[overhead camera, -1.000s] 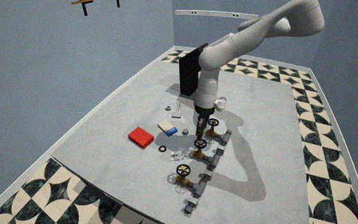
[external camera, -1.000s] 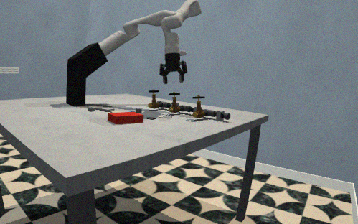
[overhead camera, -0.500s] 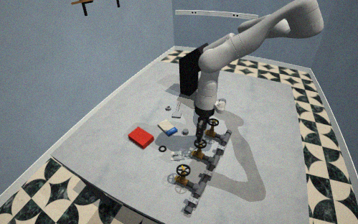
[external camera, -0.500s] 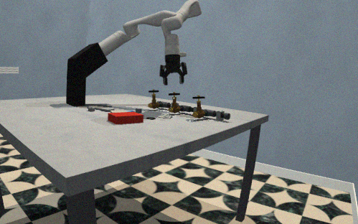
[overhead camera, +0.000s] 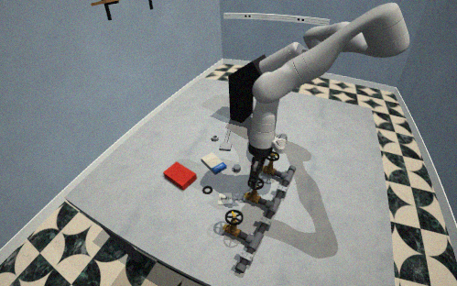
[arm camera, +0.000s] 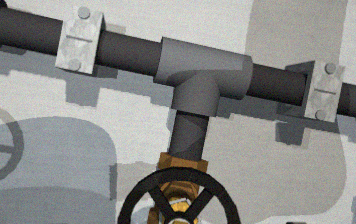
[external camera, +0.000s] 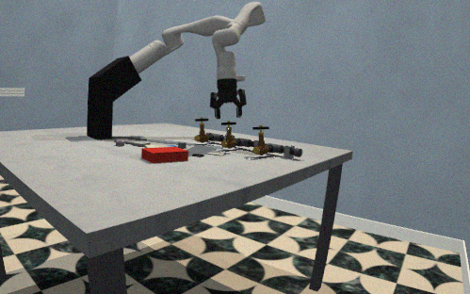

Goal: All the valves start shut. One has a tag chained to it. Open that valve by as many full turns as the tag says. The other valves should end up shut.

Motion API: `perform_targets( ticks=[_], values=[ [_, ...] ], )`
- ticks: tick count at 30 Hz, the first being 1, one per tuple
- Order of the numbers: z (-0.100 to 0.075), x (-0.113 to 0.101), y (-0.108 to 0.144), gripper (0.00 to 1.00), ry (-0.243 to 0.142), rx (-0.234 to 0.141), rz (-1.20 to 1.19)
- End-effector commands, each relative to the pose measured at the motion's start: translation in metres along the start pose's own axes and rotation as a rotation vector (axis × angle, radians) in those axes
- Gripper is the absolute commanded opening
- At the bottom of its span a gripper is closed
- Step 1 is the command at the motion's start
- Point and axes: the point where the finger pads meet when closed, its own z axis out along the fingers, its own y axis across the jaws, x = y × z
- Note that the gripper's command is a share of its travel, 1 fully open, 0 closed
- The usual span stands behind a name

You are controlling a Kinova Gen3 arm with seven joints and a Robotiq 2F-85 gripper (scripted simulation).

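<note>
Three brass valves with black handwheels stand along a grey pipe (overhead camera: 267, 206) on the table: a far one (overhead camera: 272, 157), a middle one (overhead camera: 255, 183) and a near one (overhead camera: 233, 217). A small white tag (overhead camera: 223, 198) lies on the table just left of the middle valve's base; its writing is too small to read. My gripper (external camera: 228, 110) is open and empty, pointing down, a short way above the middle valve (external camera: 229, 123). In the wrist view that handwheel (arm camera: 179, 200) is at the bottom edge below the pipe tee (arm camera: 204, 75); my fingers are out of that view.
A red box (overhead camera: 179, 175), a white and blue box (overhead camera: 213, 162), a black ring (overhead camera: 207, 189), a grey puck (overhead camera: 236, 168) and a metal bracket (overhead camera: 225, 139) lie left of the valves. A white part of my wrist shows behind the far valve. The black arm base (overhead camera: 242, 92) is at the back.
</note>
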Motion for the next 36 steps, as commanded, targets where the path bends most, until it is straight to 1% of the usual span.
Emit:
perform_targets(
  ticks=[1, 13, 23, 24, 36],
  values=[
    [0.005, 0.0, 0.001, 1.0, -0.001, -0.002, 0.0],
    [0.023, 0.0, 0.001, 1.0, -0.001, -0.002, 0.0],
    [0.025, 0.0, 0.001, 1.0, -0.001, -0.002, 0.0],
    [0.025, 0.0, 0.001, 0.62, -0.001, -0.002, 0.0],
    [0.025, 0.0, 0.001, 0.62, -0.001, -0.002, 0.0]
  ],
)
